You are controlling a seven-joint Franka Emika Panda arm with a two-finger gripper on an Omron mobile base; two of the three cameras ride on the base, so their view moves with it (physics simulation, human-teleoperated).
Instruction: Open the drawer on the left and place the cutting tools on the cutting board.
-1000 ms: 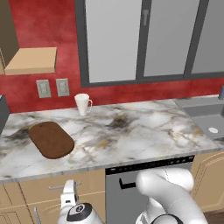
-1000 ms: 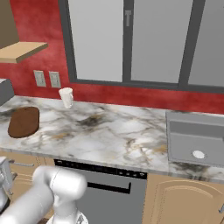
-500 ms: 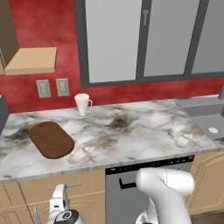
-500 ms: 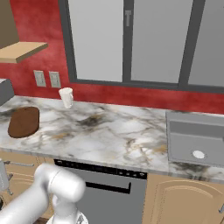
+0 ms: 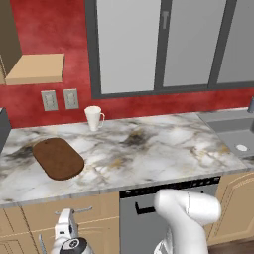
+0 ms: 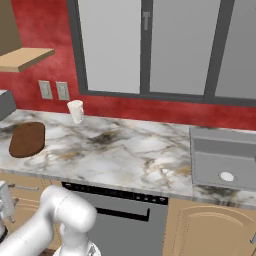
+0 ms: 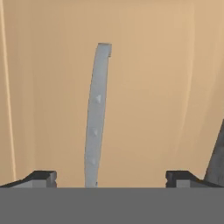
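Note:
The drawer (image 5: pixel 49 216) sits under the counter at the left, its tan front flush with the cabinets, and its silver bar handle (image 7: pixel 95 118) runs almost straight up the hand view. My gripper (image 7: pixel 109 179) stands open close before that front, one fingertip on each side of the handle's lower end and not touching it. The base views show the gripper (image 5: pixel 66 222) low at the drawer (image 6: pixel 27 189). The dark brown oval cutting board (image 5: pixel 58 158) lies bare on the marble counter above, also at the far left as cutting board (image 6: pixel 26 139). The cutting tools are hidden.
A white mug (image 5: pixel 93 117) stands behind the board near the red wall. The dark grey dishwasher front (image 5: pixel 144 218) is just right of the drawer, its edge (image 7: pixel 216 159) in the hand view. A grey sink (image 6: pixel 225 160) lies at the counter's right end.
The hand has slid left along the cabinet fronts and now stands before the drawer handle. The jaws have stayed wide.

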